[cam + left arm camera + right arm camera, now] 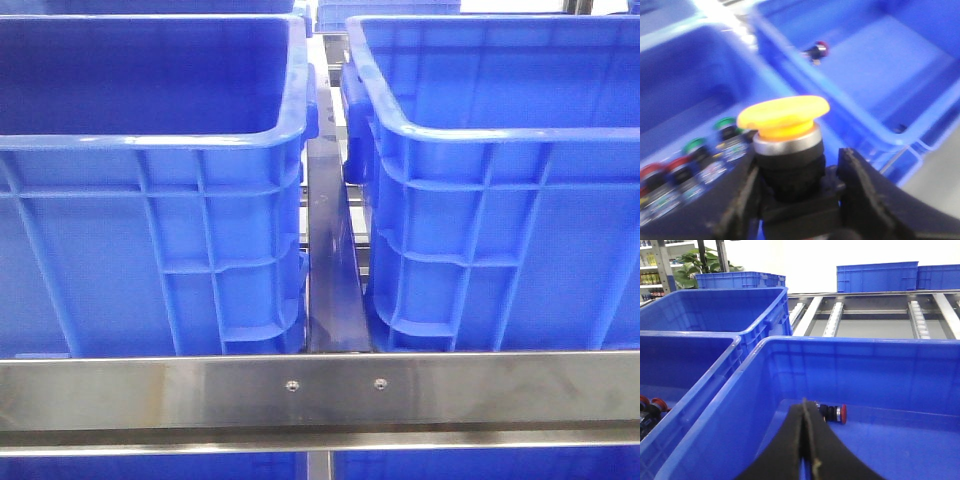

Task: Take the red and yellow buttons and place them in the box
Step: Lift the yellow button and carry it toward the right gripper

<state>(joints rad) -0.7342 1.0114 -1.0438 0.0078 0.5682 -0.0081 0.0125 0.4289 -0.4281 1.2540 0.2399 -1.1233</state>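
My left gripper (797,167) is shut on the black body of a yellow button (785,112) with a wide mushroom cap and a silver collar. It is held up above the crate of loose buttons (690,160), close to the neighbouring box (852,107). A red button (818,49) lies on its side on that box's floor. The right wrist view shows the same red button (836,413) just past my right gripper (805,407), which is shut with nothing in it, inside the box (840,342). Neither gripper appears in the front view.
Two tall blue crates (150,140) (480,130) stand side by side behind a steel rail (330,385), with a narrow gap between them. Green and red buttons (670,170) lie in the left crate. More crates (875,277) and roller tracks (832,320) lie beyond.
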